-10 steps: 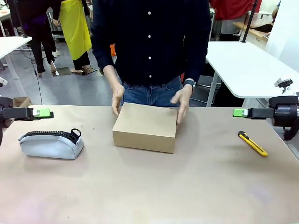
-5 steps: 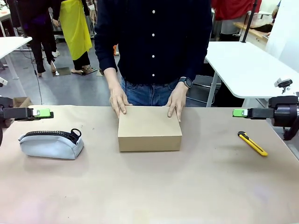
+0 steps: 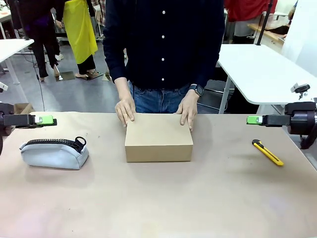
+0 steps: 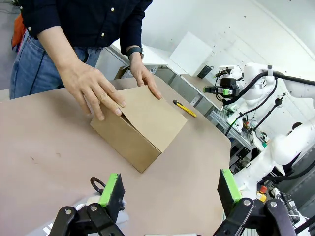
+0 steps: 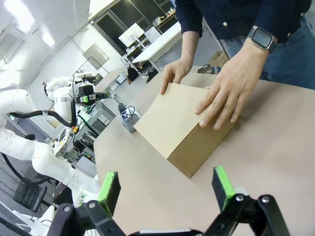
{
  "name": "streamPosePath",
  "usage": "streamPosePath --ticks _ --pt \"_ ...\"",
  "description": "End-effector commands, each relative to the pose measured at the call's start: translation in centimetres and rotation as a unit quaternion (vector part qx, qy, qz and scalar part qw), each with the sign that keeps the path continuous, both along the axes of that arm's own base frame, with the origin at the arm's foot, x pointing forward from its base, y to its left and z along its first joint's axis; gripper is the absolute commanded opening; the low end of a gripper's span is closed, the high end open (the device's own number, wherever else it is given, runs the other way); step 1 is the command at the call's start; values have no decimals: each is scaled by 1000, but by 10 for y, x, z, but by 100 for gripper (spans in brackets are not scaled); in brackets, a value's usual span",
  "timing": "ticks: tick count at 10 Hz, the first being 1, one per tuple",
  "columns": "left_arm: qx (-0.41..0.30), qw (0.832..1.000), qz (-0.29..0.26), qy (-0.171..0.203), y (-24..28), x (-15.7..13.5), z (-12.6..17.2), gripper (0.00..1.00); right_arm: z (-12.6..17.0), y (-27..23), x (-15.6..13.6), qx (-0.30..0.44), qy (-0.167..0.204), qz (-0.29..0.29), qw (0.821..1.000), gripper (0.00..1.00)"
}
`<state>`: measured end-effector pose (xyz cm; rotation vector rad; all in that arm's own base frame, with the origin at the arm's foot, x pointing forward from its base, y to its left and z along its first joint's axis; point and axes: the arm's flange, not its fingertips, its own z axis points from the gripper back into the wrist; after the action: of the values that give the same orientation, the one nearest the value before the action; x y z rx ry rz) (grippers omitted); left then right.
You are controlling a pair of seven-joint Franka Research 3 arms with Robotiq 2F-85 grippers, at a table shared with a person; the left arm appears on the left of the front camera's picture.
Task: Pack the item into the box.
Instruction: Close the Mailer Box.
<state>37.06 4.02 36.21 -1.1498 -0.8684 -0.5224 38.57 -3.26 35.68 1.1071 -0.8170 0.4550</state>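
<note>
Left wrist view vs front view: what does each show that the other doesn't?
Left wrist alone: the left gripper head-on, its green pads set wide apart. Front alone: the whole light-blue zip pouch, lying on the robot's left, and both grippers side-on at the table's edges, including the right gripper. Shared: the closed box, the person's hands resting on its far corners, and the yellow utility knife.

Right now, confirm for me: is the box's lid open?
No, the box is closed, its flap flat, with both the person's hands resting on its far edge.

Bright, even overhead light, soft shadows; wrist views bend at edges.
</note>
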Motion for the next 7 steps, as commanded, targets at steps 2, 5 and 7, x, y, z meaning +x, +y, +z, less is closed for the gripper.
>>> streamPosePath --ticks 2,5,7 --pt "4 1000 1 -9 0 0 1 100 2 1 1 -5 -2 -4 1000 100" --pt "4 1000 1 -9 0 0 1 100 2 1 1 -5 -2 -4 1000 100" --pt "4 1000 1 -9 0 0 1 100 2 1 1 -5 -2 -4 1000 100"
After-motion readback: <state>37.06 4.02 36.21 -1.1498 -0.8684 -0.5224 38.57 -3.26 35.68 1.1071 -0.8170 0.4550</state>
